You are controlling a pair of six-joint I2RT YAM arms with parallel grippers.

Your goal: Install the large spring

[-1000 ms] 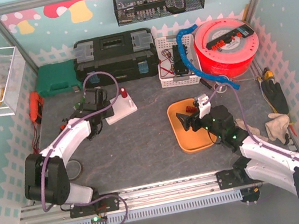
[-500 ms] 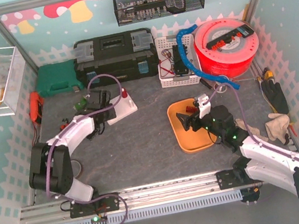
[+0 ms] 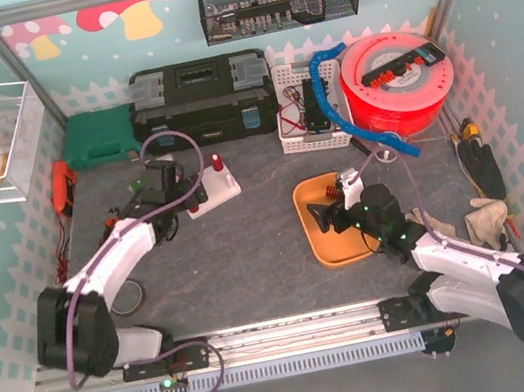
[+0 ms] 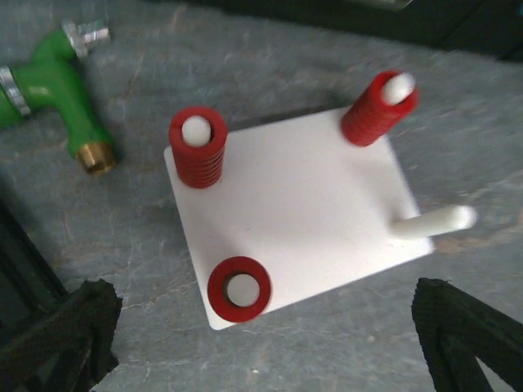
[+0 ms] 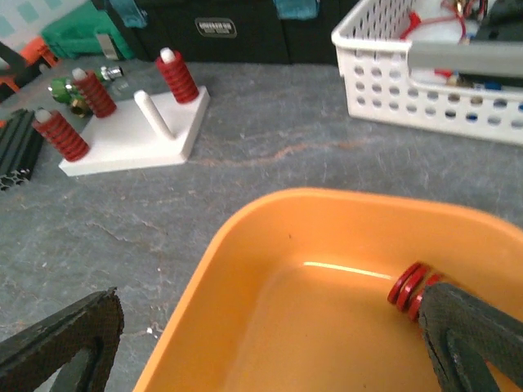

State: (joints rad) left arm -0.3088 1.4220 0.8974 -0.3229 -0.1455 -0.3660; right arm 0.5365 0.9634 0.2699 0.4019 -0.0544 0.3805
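**Spring in tray, one peg bare**

My right gripper (image 5: 270,304) hung released, jaws wide, over the orange tray (image 5: 233,224). The spring (image 5: 406,287) lay inside it, close by one finger. Farther off, my left gripper (image 4: 261,306) stood released above the white board (image 4: 302,196). There, three red springs (image 4: 198,147) sat on pegs and the fourth peg (image 4: 433,220) was bare.

The worktop (image 4: 245,49) looks like matt, mottled grey stone. The plate (image 4: 302,196) is smooth matt white plastic, the springs (image 4: 198,155) are ribbed red coils, the tray (image 5: 245,278) is glossy orange plastic, and the fitting (image 4: 69,86) is shiny green plastic with brass and chrome ends.
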